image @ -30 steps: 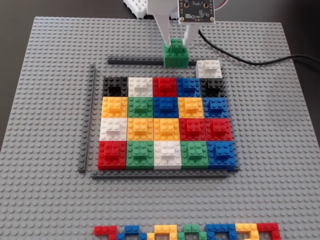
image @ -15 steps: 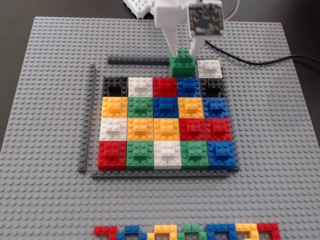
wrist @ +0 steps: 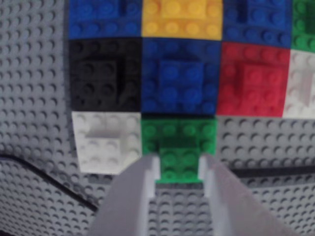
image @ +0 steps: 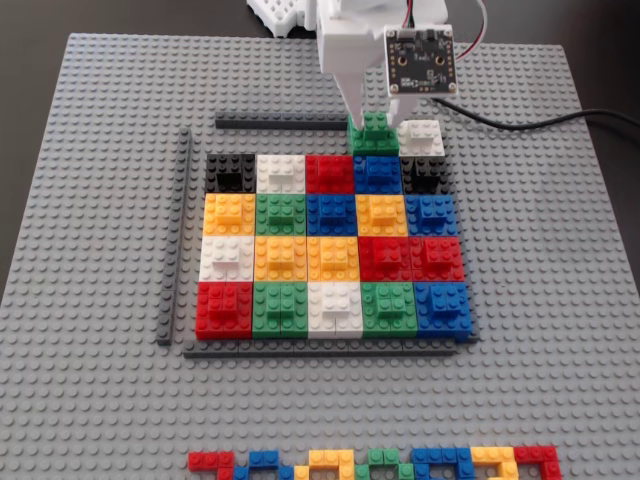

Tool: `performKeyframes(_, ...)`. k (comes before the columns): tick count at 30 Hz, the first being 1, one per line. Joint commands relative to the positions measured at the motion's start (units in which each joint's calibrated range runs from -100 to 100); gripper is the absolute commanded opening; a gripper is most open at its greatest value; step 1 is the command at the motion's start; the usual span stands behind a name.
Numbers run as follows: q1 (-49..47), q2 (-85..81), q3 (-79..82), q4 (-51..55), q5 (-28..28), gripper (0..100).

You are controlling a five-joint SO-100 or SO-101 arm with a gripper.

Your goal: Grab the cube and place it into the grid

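Between my white fingers [wrist: 132, 196] the gripper [wrist: 179, 169] is closed narrow on the cube's [wrist: 179, 135] small raised top brick. The cube sits at the grid's [image: 335, 255] far edge in the fixed view, against a blue block [wrist: 179, 81], with a white block [wrist: 106, 142] just beside it. I judge it light, rigid and hard plastic, a bit slick, so pinching that raised brick's flat sides looks the safest hold.
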Motion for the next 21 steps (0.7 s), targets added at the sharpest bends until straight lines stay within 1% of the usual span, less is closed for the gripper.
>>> performKeyframes(1, 0.26, 0.40, -1.05, -0.71, -0.24, 4)
performKeyframes(9, 0.41, 0.48, -0.78, -1.20, -0.39, 6)
performKeyframes(21, 0.63, 0.14, -0.59, -1.25, -0.88, 13)
